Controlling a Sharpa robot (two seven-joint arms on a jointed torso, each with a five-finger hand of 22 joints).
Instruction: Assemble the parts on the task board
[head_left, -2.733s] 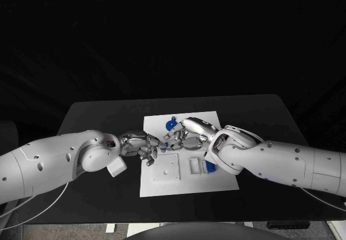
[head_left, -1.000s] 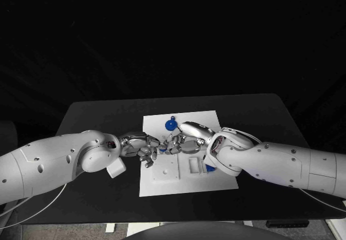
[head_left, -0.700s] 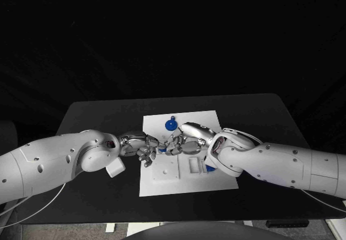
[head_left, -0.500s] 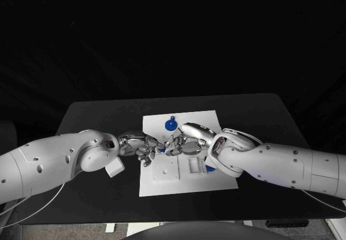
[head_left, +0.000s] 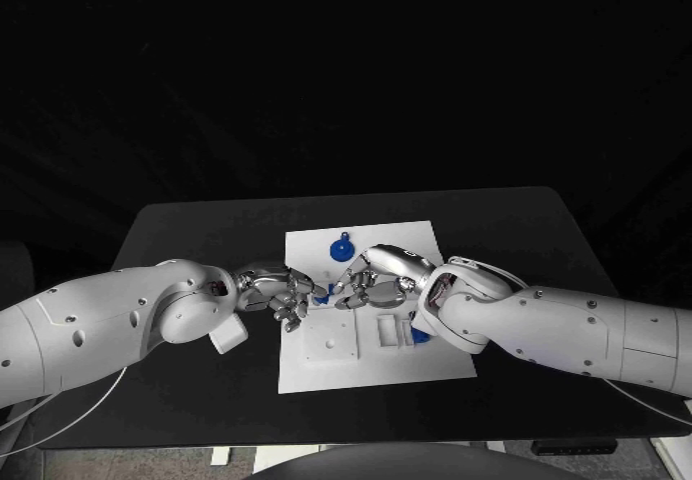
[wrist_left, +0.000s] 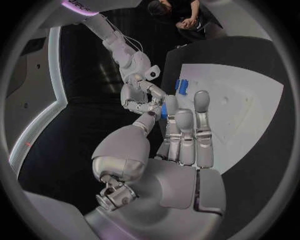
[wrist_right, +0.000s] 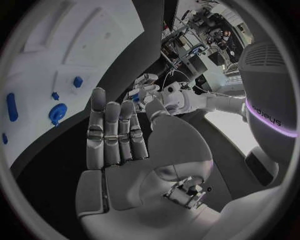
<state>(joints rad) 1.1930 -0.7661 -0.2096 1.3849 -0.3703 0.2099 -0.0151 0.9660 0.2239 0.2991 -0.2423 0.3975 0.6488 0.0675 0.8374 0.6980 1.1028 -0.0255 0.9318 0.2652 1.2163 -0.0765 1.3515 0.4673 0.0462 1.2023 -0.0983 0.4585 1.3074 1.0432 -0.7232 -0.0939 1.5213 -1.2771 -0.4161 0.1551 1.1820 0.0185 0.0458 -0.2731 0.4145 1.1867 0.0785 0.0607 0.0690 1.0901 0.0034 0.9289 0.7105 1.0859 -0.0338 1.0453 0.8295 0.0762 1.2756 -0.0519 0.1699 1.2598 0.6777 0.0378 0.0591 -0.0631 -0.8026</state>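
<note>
My two hands meet above the left half of the white task board. The left hand pinches a small blue part between its thumb and a fingertip; the left wrist view shows that blue part at its fingertips, with the right hand right against it. The right hand reaches in from the other side. In the right wrist view its fingers stand straight with the thumb apart and nothing between them. A round blue part lies on the board's far side.
Another blue part lies on the board under my right forearm. Two raised white blocks sit on the board's near half. Several blue parts lie on the board in the right wrist view. Black table surrounds the board.
Both hands stay together over the board. The right hand has drawn slightly away from the left hand, and the small blue part shows more openly between them.
</note>
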